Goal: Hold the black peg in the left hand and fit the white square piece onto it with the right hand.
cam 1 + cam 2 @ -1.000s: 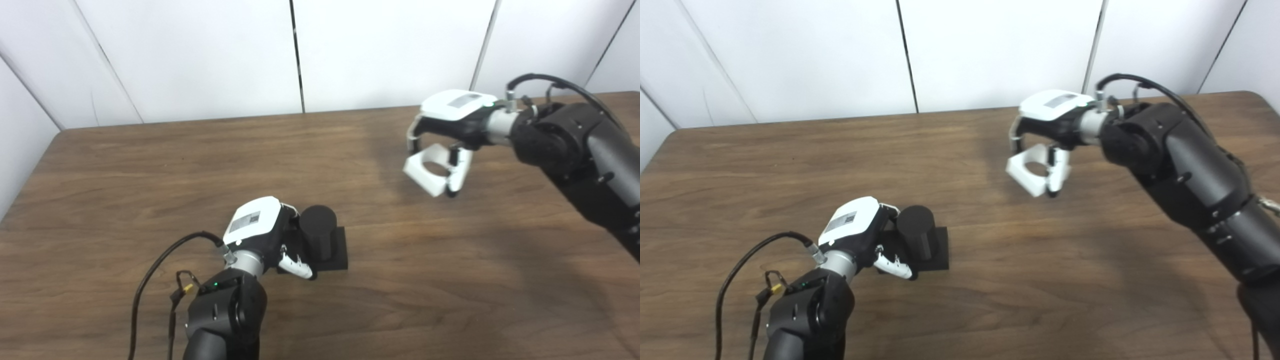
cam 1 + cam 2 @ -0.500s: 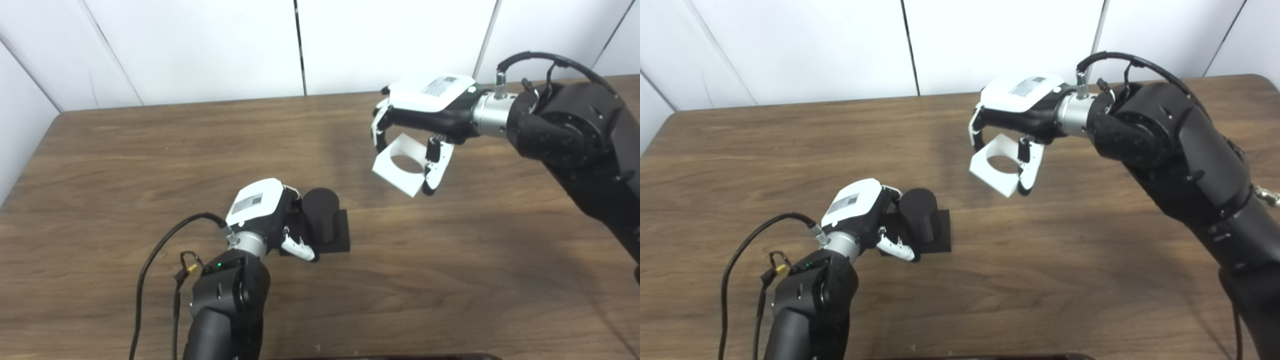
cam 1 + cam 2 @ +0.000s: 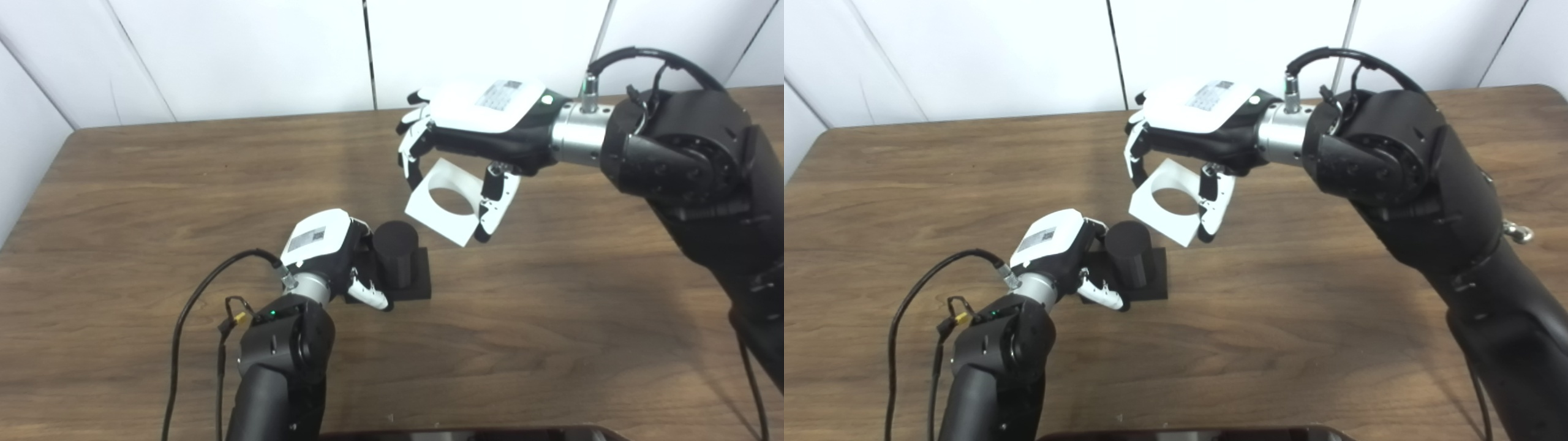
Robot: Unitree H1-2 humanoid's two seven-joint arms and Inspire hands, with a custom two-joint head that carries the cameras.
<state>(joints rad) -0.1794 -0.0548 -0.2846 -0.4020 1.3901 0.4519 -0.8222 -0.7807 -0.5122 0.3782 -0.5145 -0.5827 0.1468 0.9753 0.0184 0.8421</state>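
The black cylindrical peg (image 3: pixel 395 253) stands upright on its flat black square base (image 3: pixel 418 280), which rests on the brown wood-grain table (image 3: pixel 551 318). The left hand (image 3: pixel 334 254) is closed against the near-left side of the peg assembly; its fingers (image 3: pixel 367 297) curl along the base edge. How firmly it grips cannot be confirmed, as the hand's white back cover hides the contact.

The white square piece with a round hole (image 3: pixel 448 202) is held above the table, up and to the right of the peg and close to it without touching. The right hand (image 3: pixel 471 131) is closed on this piece, pinching opposite edges from above. The piece is tilted, its lowest corner nearest the peg.

Compared with one second earlier, the right hand has carried the white piece from well to the right of the peg to just beside it, and the piece now lies flatter, its hole facing more upward. The peg and left hand keep the same relation to each other.

Assessment: the transport step is almost complete. The hole is not yet over the peg top; a further short move toward the peg, levelling, and lowering remain.
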